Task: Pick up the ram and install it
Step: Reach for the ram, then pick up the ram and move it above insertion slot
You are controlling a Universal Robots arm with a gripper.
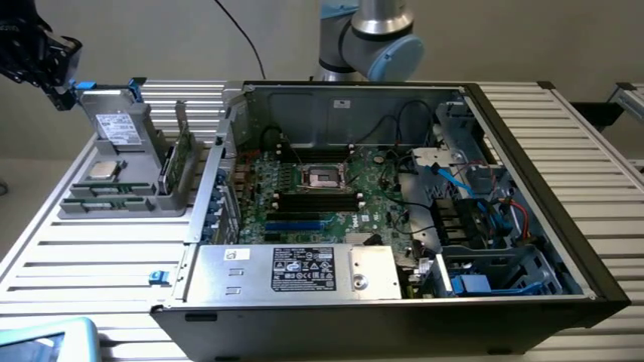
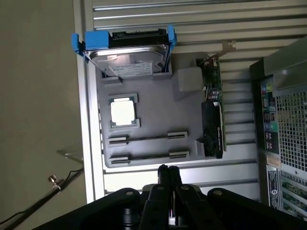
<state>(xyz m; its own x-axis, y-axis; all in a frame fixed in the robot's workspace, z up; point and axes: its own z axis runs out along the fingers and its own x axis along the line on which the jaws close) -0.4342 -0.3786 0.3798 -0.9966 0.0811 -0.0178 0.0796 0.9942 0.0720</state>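
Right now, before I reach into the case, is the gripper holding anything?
Gripper: jaws shut together, nothing visibly held.

Tray (image 1: pixel 121 211) at exterior view's left of case (image 1: pixel 332 117); processor (image 1: pixel 104 169) in tray.

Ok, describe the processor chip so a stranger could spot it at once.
Beside the open computer case, on the exterior view's left, sits a grey parts tray. The processor chip lies flat in it, next to the upright hard drive in its blue bracket. It is the tray's one square, silver piece; the hard drive and expansion card stand on edge.
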